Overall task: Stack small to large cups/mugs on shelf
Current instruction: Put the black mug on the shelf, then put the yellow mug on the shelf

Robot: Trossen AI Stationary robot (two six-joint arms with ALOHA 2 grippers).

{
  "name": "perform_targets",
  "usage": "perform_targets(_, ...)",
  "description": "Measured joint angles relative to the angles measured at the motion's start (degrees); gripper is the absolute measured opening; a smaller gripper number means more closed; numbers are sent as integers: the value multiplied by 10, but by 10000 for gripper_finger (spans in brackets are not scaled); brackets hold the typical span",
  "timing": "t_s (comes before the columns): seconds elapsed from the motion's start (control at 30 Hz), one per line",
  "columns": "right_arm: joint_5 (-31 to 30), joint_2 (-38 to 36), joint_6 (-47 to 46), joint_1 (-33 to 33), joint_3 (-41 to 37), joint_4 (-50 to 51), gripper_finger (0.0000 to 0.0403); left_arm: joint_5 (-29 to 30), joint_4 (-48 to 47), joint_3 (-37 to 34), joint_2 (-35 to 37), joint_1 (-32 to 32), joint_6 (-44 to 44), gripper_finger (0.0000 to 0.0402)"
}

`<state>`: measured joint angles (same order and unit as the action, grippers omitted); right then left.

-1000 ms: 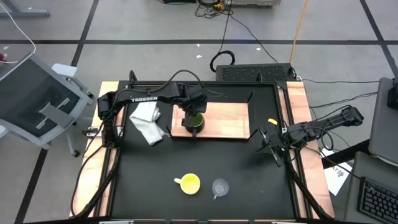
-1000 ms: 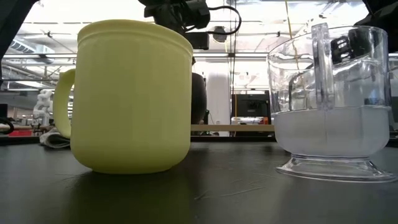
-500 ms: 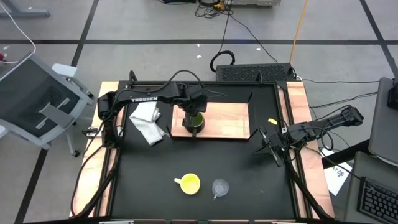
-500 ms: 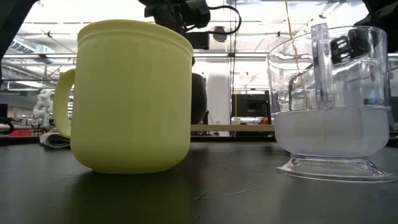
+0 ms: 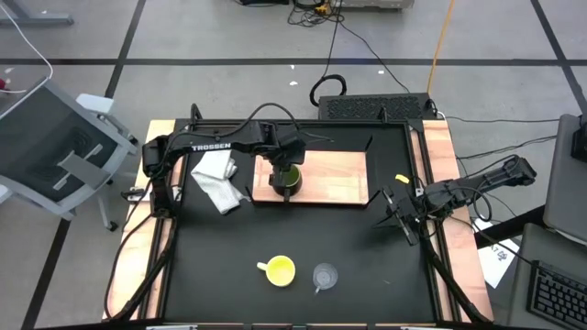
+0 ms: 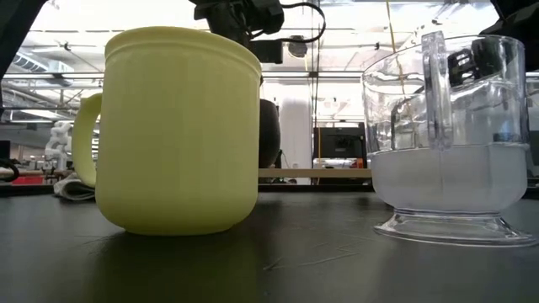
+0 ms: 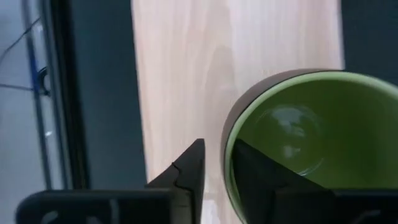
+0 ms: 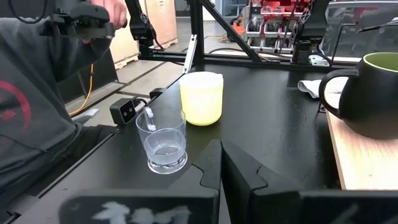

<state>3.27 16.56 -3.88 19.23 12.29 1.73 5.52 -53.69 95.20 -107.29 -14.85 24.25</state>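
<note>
The dark green mug (image 5: 288,178) stands upright on its base on the left part of the light-wood shelf (image 5: 335,174). My left gripper (image 7: 217,155) is open above it, pointing down. One finger is inside the mug (image 7: 298,137) and one outside, astride its rim. The yellow mug (image 5: 279,269) and the clear glass cup (image 5: 325,275) stand on the black tabletop near the front edge. My right gripper (image 5: 401,215) waits shut and empty at the table's right. My left gripper comes at the green mug's rim (image 7: 226,155) from above, pointing down. Bare wood shows between the outer finger (image 7: 194,168) and the mug's wall. Whether the inner finger (image 7: 249,171) touches the wall, I cannot tell. The mug stands on the shelf.
A crumpled white cloth (image 5: 216,179) lies left of the shelf. The shelf's right half (image 5: 344,170) is bare wood. A person (image 8: 37,93) shows beyond the table's near edge in the right wrist view.
</note>
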Motion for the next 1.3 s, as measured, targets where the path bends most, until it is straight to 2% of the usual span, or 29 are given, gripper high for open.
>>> perform_targets(0.13, 0, 0, 0, 0, 0, 2, 0, 24, -1, 0, 3, 0, -8, 136)
perform_targets(0.43, 0, 0, 0, 0, 0, 1, 0, 22, -12, 1, 34, 4, -20, 231)
perform_targets(0.57, 0, 0, 0, 0, 0, -1, 0, 22, -10, 0, 63, 12, -20, 253)
perform_targets(0.7, 0, 0, 0, 0, 0, -2, 0, 22, -15, 0, 102, 29, -21, 255)
perform_targets(0.8, 0, 0, 0, 0, 0, -1, 0, 15, -33, 0, 141, 43, -25, 236)
perform_targets(0.9, 0, 0, 0, 0, 0, -1, 0, -24, -53, 1, 177, 56, -38, 190)
perform_targets(1.1, 0, 0, 0, 0, 0, 0, 0, -79, -93, -16, 233, 92, -76, 29)
perform_targets(1.13, 0, 0, 1, 0, 0, 0, 0, -79, -91, -27, 244, 101, -79, 16)
perform_targets(1.3, 0, 0, 1, 0, 0, -2, 0, -48, -51, -111, 299, 153, -102, 4)
